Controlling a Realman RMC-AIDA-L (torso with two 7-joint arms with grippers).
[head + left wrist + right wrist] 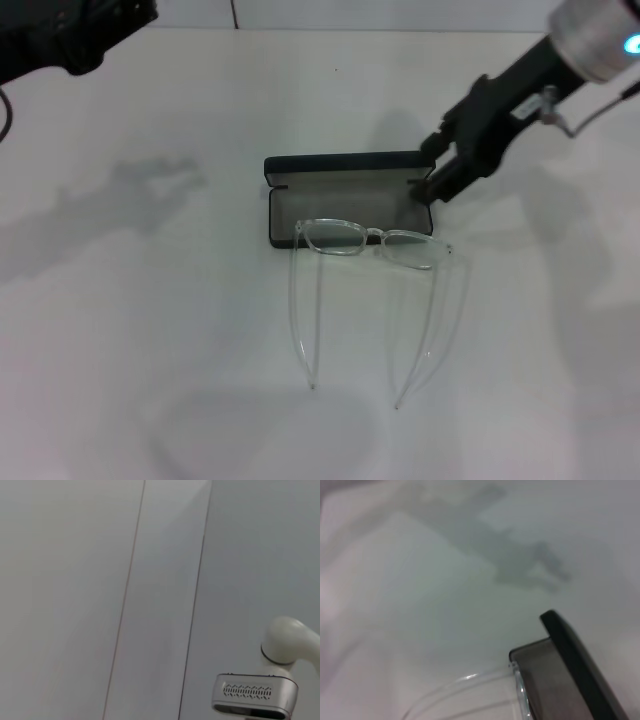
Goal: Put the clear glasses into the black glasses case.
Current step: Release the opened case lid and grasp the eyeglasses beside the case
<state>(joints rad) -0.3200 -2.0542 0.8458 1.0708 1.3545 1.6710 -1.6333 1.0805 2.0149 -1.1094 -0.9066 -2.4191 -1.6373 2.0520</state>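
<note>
Glasses case count: one black glasses case (345, 200) lies open on the white table (150, 330), grey lining up. One pair of clear glasses (368, 245) rests with its front on the case's near edge, both temple arms stretched toward the near side. Right gripper (428, 188) sits at the case's right end; its jaws are part open. Left arm (70, 30) is moving far left.

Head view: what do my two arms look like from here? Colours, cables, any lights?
The right arm has a silver-grey cylindrical segment with a glowing blue light, then a black wrist and black right gripper, with a thin grey cable looping off it. Only a black part of the left arm shows, with a dark cable.
</note>
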